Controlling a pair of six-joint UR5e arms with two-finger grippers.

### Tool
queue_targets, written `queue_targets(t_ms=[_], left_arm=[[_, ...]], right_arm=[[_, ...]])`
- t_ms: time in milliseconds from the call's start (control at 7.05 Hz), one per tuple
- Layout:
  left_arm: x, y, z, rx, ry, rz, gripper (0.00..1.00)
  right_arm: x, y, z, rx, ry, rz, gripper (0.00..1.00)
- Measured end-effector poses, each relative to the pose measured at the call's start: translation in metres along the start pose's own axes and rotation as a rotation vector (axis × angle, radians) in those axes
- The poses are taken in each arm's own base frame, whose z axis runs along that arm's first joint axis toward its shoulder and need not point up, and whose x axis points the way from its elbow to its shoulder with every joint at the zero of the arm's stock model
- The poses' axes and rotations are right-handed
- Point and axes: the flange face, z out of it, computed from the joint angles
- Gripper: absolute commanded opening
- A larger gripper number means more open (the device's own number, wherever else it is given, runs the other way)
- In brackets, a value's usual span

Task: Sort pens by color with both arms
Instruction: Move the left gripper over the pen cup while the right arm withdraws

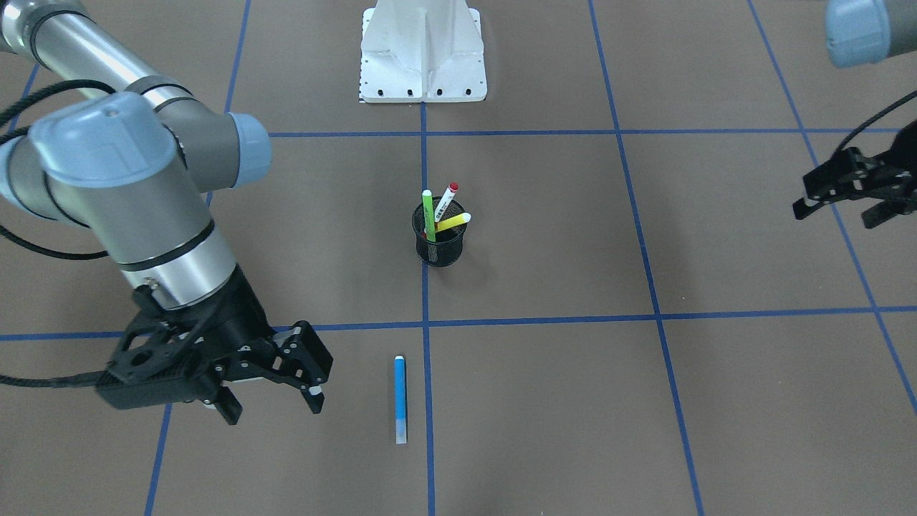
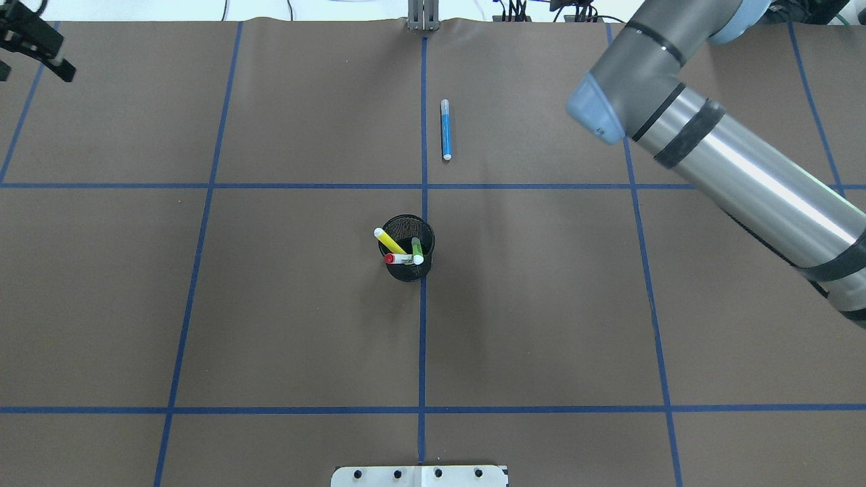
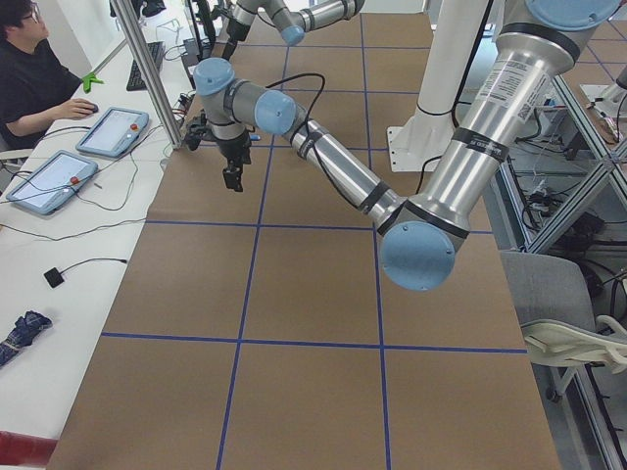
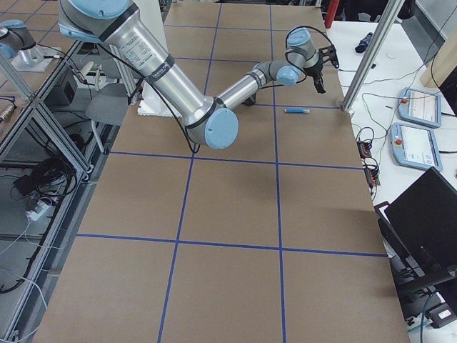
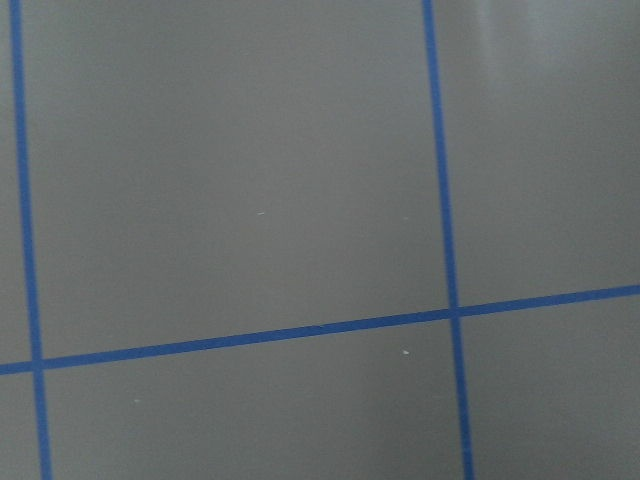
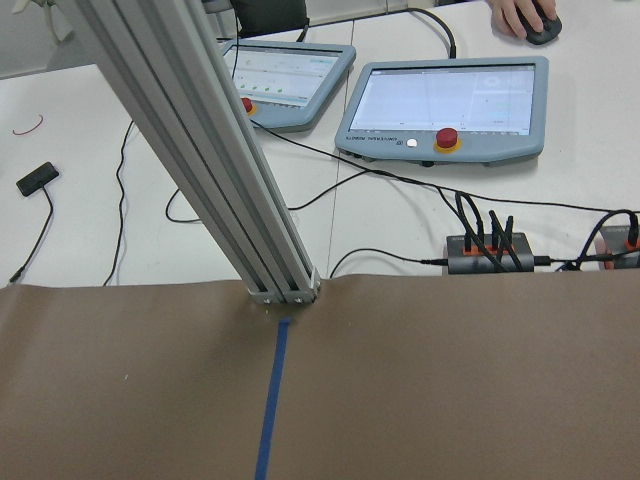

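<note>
A blue pen [image 1: 400,398] lies flat on the brown table, also in the overhead view [image 2: 445,128] and the exterior right view [image 4: 296,111]. A green pen [image 1: 428,213], a yellow pen [image 1: 453,223] and a white red-capped pen [image 1: 447,197] stand in a black mesh cup [image 1: 439,247] at the table's middle [image 2: 408,267]. My right gripper [image 1: 272,405] is open and empty, high above the table beside the blue pen, apart from it. My left gripper [image 1: 838,213] is open and empty, far off at the table's side [image 2: 34,51].
The white pedestal base [image 1: 423,57] stands at the robot's side. An aluminium post [image 6: 230,170] and operator consoles [image 6: 440,105] are past the far table edge. A person [image 3: 39,78] sits there. Blue tape lines [image 5: 250,335] grid the table.
</note>
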Motion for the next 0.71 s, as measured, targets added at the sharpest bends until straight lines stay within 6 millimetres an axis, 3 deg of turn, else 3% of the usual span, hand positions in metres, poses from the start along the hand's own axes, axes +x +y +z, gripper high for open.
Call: queue_targets(t_ms=[284, 425, 709], left_arm=[[0.118, 0.025, 0.019, -0.020, 0.083, -0.078, 1.00], [0.153, 0.037, 0.028, -0.008, 0.140, -0.117, 1.00], [0.200, 0.060, 0.061, -0.035, 0.220, -0.215, 1.00]], right_arm=[[0.034, -0.025, -0.030, -0.176, 0.052, 0.132, 1.00], [0.047, -0.027, -0.035, -0.253, 0.090, 0.198, 1.00], [0.081, -0.016, -0.027, -0.336, 0.139, 0.270, 1.00]])
